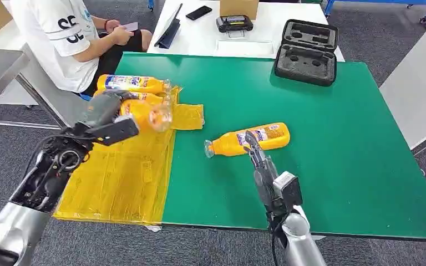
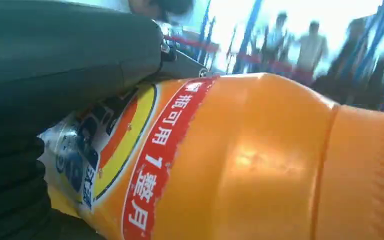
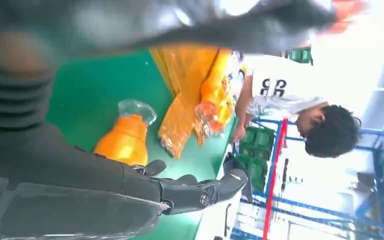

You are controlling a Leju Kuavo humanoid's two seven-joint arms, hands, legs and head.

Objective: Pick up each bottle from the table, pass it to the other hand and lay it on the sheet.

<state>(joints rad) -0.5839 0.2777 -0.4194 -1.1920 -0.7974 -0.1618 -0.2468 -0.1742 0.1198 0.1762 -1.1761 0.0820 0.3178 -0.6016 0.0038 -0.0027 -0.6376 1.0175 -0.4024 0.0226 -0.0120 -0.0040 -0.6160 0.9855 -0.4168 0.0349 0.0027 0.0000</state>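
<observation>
Gripping an orange bottle (image 1: pixel 147 114) over the far end of the yellow sheet (image 1: pixel 122 177), the left hand (image 1: pixel 108 119) is keeping it level, apparently so it can join the two bottles (image 1: pixel 130 84) lying just beyond its fingers. The right hand (image 1: pixel 255 149) is reaching empty, fingers extended, over the last bottle (image 1: pixel 249 139) on the green table (image 1: pixel 338 166), probably lining up the next pick.

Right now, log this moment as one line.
left robot hand: holds orange bottle over yellow sheet | right robot hand: open, above lone bottle on green table | further bottles on sheet
</observation>
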